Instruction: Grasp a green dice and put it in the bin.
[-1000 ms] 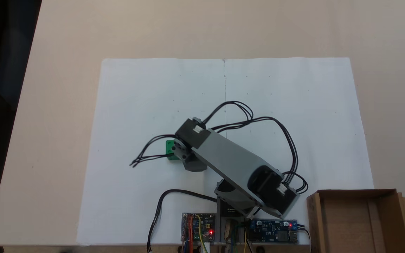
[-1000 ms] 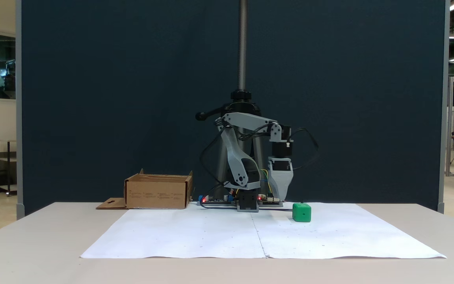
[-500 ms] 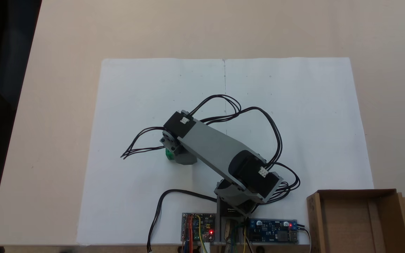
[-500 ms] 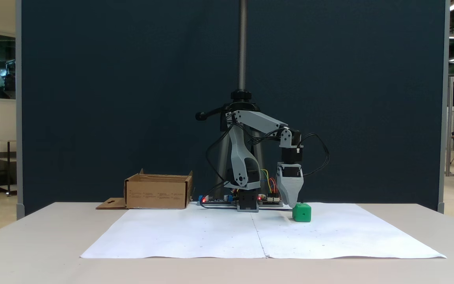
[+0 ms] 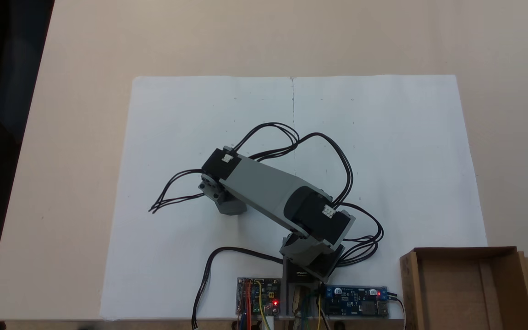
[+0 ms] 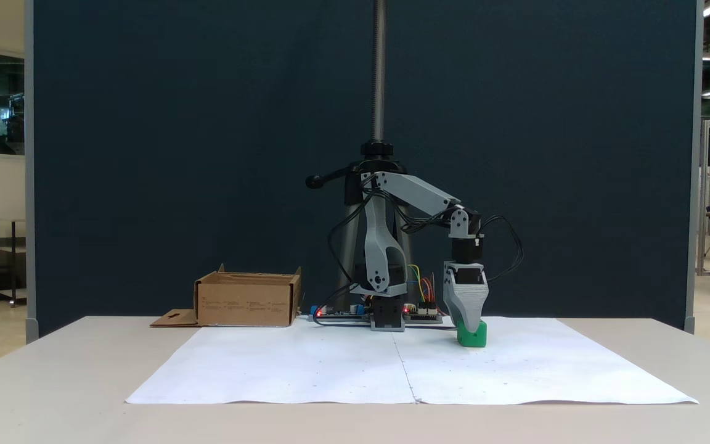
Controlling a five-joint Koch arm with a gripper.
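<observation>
1. While the gripper [image 6: 471, 325] hangs straight down from the wrist with its tip lowered onto the green dice [image 6: 473, 336], we judge that we are at the grasping step: the dice is reached but not yet lifted.
2. Whether the jaws are apart or pressed on the dice we cannot tell; from the side they lie one behind the other, and from above the arm [image 5: 264, 192] hides them.
3. Directly under the gripper, the dice sits on the white paper [image 6: 342, 370]. We see a small bright green block, its upper part covered by the grey jaw; its pips are too small to make out.
4. Next, in our judgement, the jaws must close firmly on two opposite faces before any lift. Such a small, smooth cube could slip or twist out if it is caught off-centre.
5. Farther off, well apart from the gripper beyond the arm's base, stands the bin [image 6: 247, 300], a low brown cardboard box with nothing inside [image 5: 465, 293]. The carry calls for a wide swing over its wall.
</observation>
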